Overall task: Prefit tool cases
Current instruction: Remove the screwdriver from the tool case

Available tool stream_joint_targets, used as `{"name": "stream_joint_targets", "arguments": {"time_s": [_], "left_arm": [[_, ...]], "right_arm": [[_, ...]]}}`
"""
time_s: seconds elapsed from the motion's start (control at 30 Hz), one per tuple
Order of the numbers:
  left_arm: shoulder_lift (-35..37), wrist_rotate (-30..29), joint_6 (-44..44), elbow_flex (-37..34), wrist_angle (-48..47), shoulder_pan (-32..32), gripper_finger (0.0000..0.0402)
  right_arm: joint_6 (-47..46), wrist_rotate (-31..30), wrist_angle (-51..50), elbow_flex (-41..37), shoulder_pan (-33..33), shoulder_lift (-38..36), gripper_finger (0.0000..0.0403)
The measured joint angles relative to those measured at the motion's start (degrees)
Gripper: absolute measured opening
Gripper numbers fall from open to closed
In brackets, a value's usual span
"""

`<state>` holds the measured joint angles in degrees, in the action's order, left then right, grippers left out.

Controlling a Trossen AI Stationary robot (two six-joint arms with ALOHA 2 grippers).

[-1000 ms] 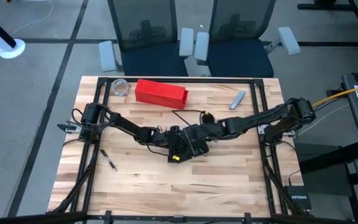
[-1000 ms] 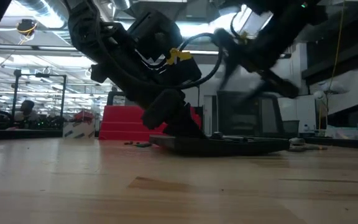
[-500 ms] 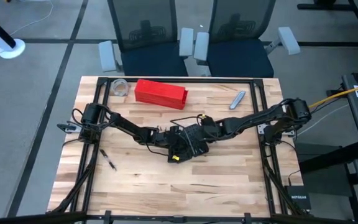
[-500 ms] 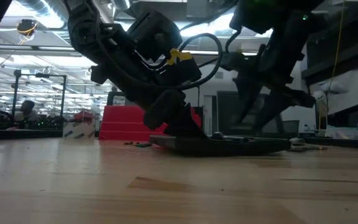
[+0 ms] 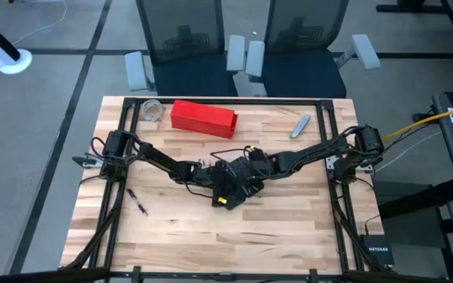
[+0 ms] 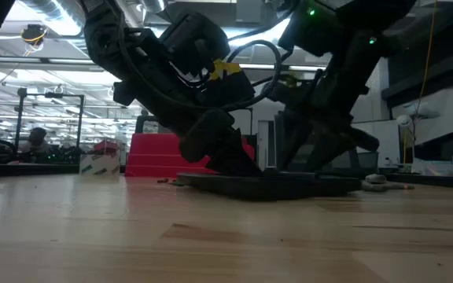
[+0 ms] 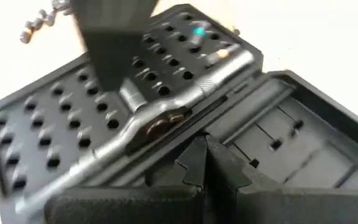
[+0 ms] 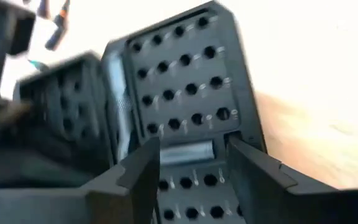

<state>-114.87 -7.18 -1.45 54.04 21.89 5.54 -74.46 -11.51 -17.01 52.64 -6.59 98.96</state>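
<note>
The black tool case is laid open and flat at the middle of the table, in front of the red box. The left claw is seen pressed together, its tips resting at the case's edge beside the ratchet. The right claw is held spread above a socket-gridded half, nothing being pinched.
</note>
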Motion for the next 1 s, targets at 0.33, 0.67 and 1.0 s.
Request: {"name": "stream_joint_targets", "arguments": {"time_s": [0.33,0.67,1.0], "left_arm": [[-1.1,0.7,0.1,0.1,0.5,0.1,0.0000],[-1.5,0.4,0.1,0.1,0.3,0.9,0.0000],[4.1,-4.3,-11.9,-0.3,-2.0,1.6,0.0000]], "right_arm": [[0.2,11.8,9.2,0.0,-0.3,-1.4,0.0182],[4.1,5.2,1.5,0.2,0.6,-8.4,0.0182],[18.8,-0.7,-14.1,0.1,1.3,-15.6,0.0182]]}}
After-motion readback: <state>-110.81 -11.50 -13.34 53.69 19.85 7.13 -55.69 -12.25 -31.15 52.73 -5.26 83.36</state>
